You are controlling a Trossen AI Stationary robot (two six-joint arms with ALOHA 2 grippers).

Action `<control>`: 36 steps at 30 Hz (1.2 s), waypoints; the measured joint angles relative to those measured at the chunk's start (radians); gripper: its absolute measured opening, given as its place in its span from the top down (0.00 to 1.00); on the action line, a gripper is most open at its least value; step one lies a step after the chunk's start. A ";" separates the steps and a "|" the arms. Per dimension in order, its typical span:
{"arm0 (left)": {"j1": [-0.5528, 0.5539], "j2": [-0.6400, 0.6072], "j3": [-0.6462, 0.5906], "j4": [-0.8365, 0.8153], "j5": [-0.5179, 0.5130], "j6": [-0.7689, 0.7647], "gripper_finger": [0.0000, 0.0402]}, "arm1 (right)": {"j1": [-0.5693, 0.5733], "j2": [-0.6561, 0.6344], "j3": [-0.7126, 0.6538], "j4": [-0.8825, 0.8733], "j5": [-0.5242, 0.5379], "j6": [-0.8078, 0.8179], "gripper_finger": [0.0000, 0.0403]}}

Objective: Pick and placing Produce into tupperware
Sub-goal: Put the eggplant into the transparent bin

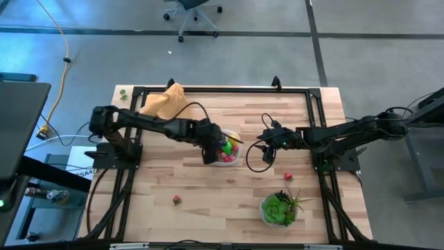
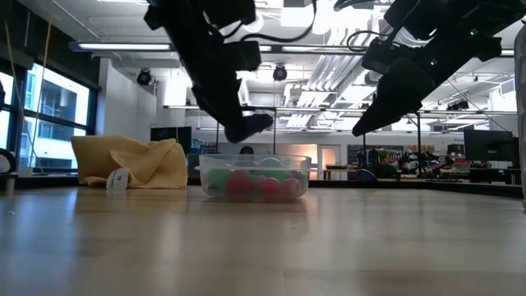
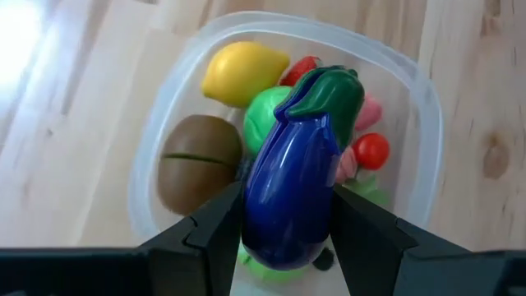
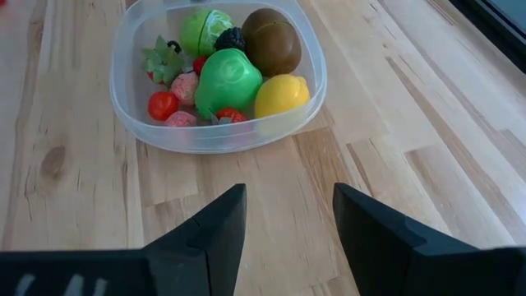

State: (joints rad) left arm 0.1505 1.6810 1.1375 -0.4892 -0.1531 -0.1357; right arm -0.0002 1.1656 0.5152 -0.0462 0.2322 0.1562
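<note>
The tupperware (image 1: 234,158) stands mid-table on its base, a clear round tub (image 4: 123,90) holding a yellow lemon (image 4: 282,94), a brown kiwi (image 4: 272,41), a green pear, a green cabbage and red berries. My left gripper (image 3: 288,238) hangs just above it (image 2: 210,176), shut on a purple eggplant (image 3: 292,185) with a green cap. My right gripper (image 4: 283,222) is open and empty, hovering to the tub's right (image 1: 267,144), fingers pointing at it. A red berry (image 1: 288,176) and another red piece (image 1: 177,200) lie loose on the table. My left gripper pinches the eggplant by its wide rounded body (image 3: 255,222), one finger (image 3: 218,234) on each side. The fingers come from above, pointing down at the tub. The eggplant is lifted clear, lying along the fingers, its green cap end (image 3: 329,90) pointing away from the gripper, over the produce.
A leafy green plant (image 1: 279,208) sits near the table's near right corner. An orange-tan cloth (image 1: 165,103) lies at the far left. A small green piece (image 1: 123,92) lies on the table's far-left corner. Bare wood shows along the near edge.
</note>
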 joint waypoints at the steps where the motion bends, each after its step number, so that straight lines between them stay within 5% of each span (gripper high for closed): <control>1: 0.000 0.013 0.015 -0.010 0.010 0.000 0.59 | 0.000 0.000 0.000 0.001 0.000 0.000 0.56; 36: 0.000 0.131 0.058 -0.035 0.096 0.036 0.59 | 0.000 0.000 0.000 -0.001 0.000 0.000 0.56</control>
State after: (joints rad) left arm 0.1505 1.8122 1.1957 -0.5246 -0.0570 -0.0992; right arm -0.0001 1.1655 0.5152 -0.0475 0.2323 0.1563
